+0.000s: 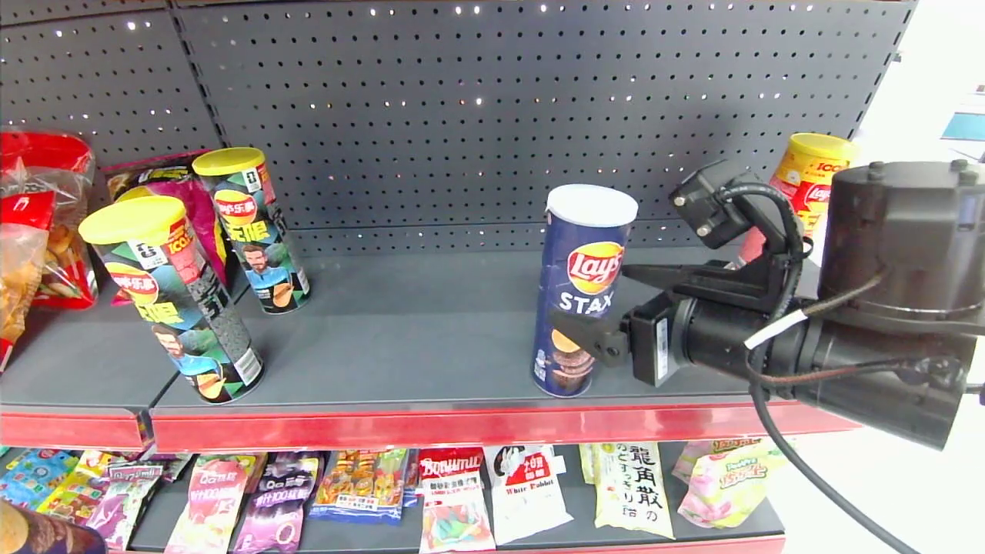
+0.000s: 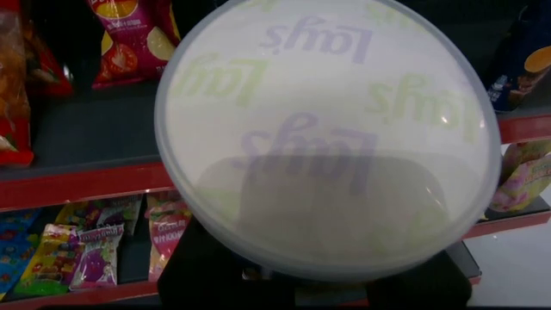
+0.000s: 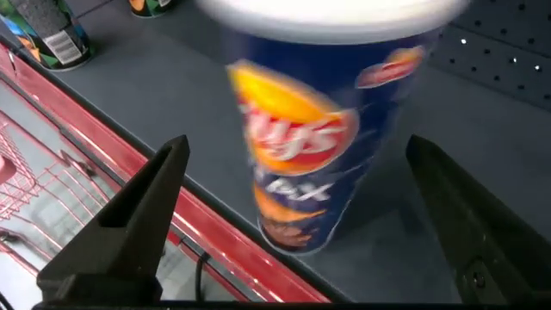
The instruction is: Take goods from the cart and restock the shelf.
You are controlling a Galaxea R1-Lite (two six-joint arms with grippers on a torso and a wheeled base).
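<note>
A dark blue chip can with a white lid stands upright on the grey shelf, close to its red front edge. My right gripper is open, with one finger on each side of the can's lower half. In the right wrist view the same blue can stands between the spread fingers. A second can's white lid sits right in front of the left wrist camera, held in my left gripper and hiding it. Part of that second can shows at the bottom left corner.
Two yellow-lidded cans stand at the shelf's left, with snack bags beside them. Another yellow-lidded can stands behind my right arm. Free shelf room lies between the left cans and the blue can. Candy bags fill the lower shelf.
</note>
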